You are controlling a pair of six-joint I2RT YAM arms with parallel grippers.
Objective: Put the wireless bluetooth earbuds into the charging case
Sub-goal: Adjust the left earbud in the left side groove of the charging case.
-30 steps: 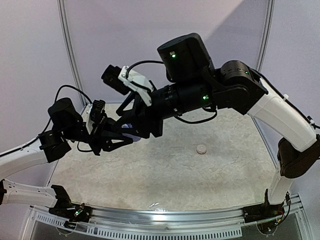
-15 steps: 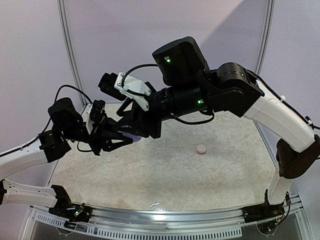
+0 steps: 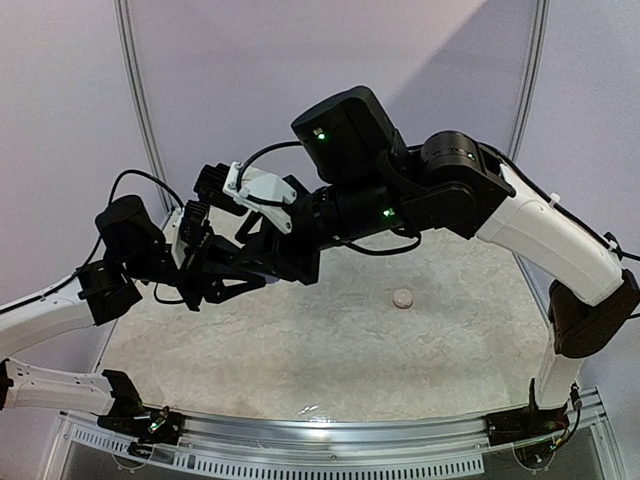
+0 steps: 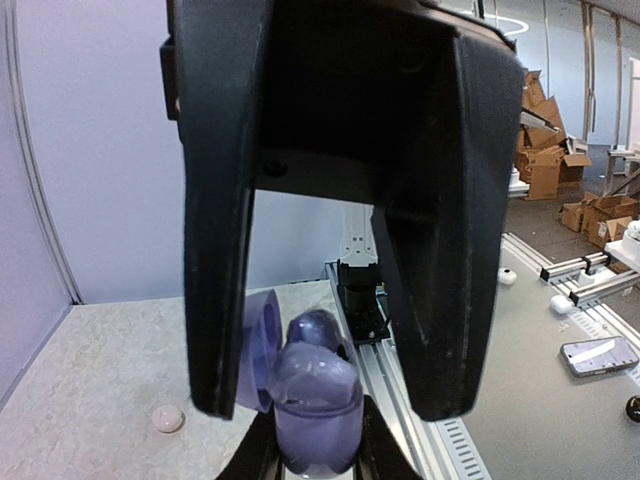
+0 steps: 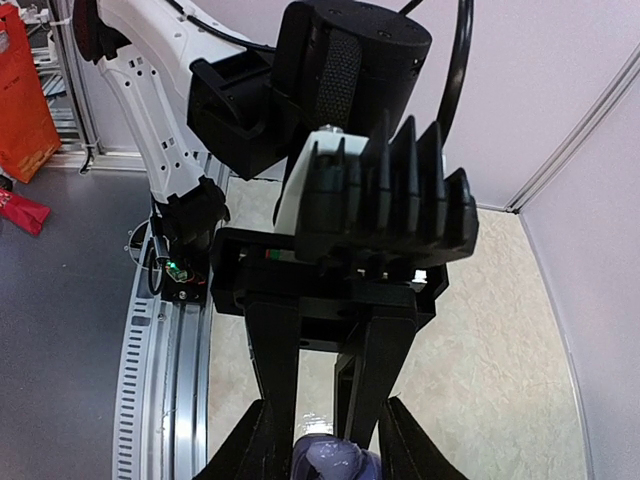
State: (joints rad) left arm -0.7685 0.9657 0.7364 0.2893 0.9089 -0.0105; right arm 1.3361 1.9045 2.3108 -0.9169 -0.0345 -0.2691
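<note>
while our left gripper (image 4: pixel 315 450) clamps the open charging case (image 4: pixel 310 385), our right gripper (image 4: pixel 328 408) gapes wide around it, now slightly lower; one earbud (image 3: pixel 402 297) lies on the bench (image 3: pixel 350 345).

white arm shells (image 3: pixel 545 235), bulky black joint housings (image 3: pixel 455 185), small green lights (image 3: pixel 320 134) and looping black cables (image 3: pixel 135 174)

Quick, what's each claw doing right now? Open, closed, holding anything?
Left gripper: closed on the charging case.
Right gripper: open, straddling the same case without clamping it.
</note>
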